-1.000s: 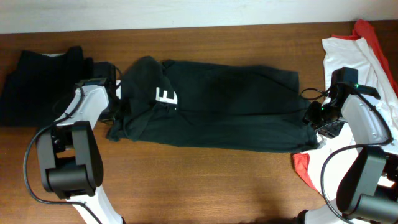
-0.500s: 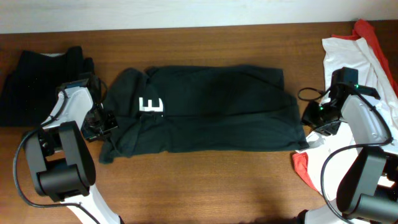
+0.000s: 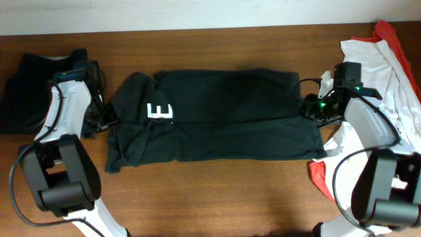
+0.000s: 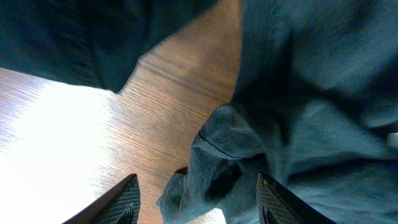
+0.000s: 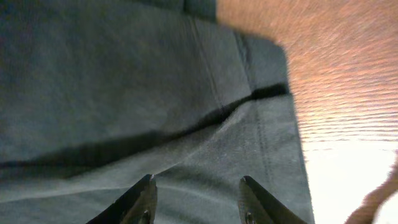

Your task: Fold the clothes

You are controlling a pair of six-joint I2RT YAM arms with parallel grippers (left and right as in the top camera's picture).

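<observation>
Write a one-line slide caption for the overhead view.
Dark garment lies spread on the wooden table, left claw and right claw at its ends.

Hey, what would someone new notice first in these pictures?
The dark green garment lies spread across the middle of the table, with a white E logo near its left end. The left fingers stand open above a bunched fold at one end, and the right fingers are open above the hem at the other. A red and white pile lies far right, black clothes far left.
</observation>
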